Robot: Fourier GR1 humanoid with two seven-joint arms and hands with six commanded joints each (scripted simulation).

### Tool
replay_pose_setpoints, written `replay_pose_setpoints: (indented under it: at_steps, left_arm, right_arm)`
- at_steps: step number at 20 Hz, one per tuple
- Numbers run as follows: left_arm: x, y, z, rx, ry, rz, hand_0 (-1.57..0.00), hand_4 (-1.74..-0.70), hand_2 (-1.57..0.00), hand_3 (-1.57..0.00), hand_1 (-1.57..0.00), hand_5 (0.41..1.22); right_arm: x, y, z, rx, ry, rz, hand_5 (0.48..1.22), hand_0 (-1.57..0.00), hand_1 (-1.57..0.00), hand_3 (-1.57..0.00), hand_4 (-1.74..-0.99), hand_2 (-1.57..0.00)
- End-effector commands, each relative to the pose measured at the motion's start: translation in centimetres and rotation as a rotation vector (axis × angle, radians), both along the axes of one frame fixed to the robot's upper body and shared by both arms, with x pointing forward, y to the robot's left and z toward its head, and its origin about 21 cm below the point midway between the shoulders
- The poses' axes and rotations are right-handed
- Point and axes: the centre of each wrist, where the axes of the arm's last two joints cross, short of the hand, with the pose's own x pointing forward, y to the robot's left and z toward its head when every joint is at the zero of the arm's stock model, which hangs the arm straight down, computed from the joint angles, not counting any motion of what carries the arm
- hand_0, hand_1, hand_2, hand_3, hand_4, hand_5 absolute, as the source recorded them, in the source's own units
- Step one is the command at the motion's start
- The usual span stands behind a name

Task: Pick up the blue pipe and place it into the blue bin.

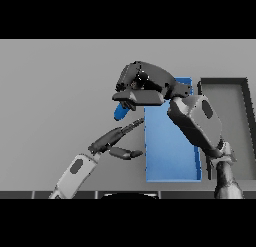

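Gripping blue pipe [120, 112], right robot hand [142, 86] beside blue bin [172, 161] left rim

Your right arm is coming in from about five o'clock, its forearm slanting up toward eleven o'clock and the wrist bending left. Your right hand [142, 83] is sitting near the centre of the view, back turned toward you, fingers curling downward and pinching something at the seven o'clock side of the hand. Your left arm is entering from seven o'clock, pointing toward two o'clock. Your left hand [114, 141] is lying below the right one, fingers straight, thumb spreading toward four o'clock.
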Motion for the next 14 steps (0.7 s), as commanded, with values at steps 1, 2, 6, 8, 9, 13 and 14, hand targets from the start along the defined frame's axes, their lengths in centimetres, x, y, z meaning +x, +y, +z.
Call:
replay_pose_setpoints:
  at_steps: [1,2,6,8,9,13,14]
  left_arm:
    - [0.1,0.2,0.1,0.003,-0.007,0.004,0.00,-0.91,0.00,0.00,0.00,0.486]
    - [-0.2,0.0,-0.1,0.003,-0.009,0.003,0.00,-0.90,0.00,0.00,0.00,0.487]
    - [-0.2,0.5,-0.1,0.009,-0.003,0.011,0.00,-0.89,0.00,0.00,0.00,0.484]
    - [-0.2,0.5,-0.1,0.013,-0.006,0.016,0.00,-0.89,0.00,0.00,0.00,0.482]
    - [0.0,0.5,0.0,0.012,-0.012,0.014,0.00,-0.88,0.00,0.00,0.00,0.481]
    - [0.3,0.6,0.0,0.025,-0.010,0.023,0.00,-0.88,0.00,0.00,0.00,0.483]
    - [0.2,0.8,-0.2,0.024,-0.015,0.016,0.00,-0.87,0.00,0.00,0.00,0.483]
  right_arm:
    - [0.6,-0.5,0.8,0.019,0.006,-0.063,1.221,-1.57,-1.57,-1.57,-1.496,-1.57]
    - [1.3,-1.2,1.2,0.027,0.016,-0.134,1.221,-1.57,-1.57,-1.57,-1.497,-1.57]
    - [5.1,-4.4,0.3,-0.018,0.079,-0.342,1.221,-1.57,-1.57,-1.57,-1.498,-1.57]
    - [6.6,-6.0,-1.2,-0.049,0.144,-0.421,1.221,-1.57,-1.57,-1.57,-1.498,-1.57]
    - [7.0,-7.0,-2.7,-0.061,0.186,-0.461,1.221,-1.57,-1.57,-1.57,-1.498,-1.57]
    - [8.6,-10.6,-8.7,-0.156,0.357,-0.639,1.221,-1.57,-1.57,-1.57,-1.499,-1.57]
    - [8.5,-10.9,-9.5,-0.175,0.392,-0.665,1.221,-1.57,-1.57,-1.57,-1.499,-1.57]
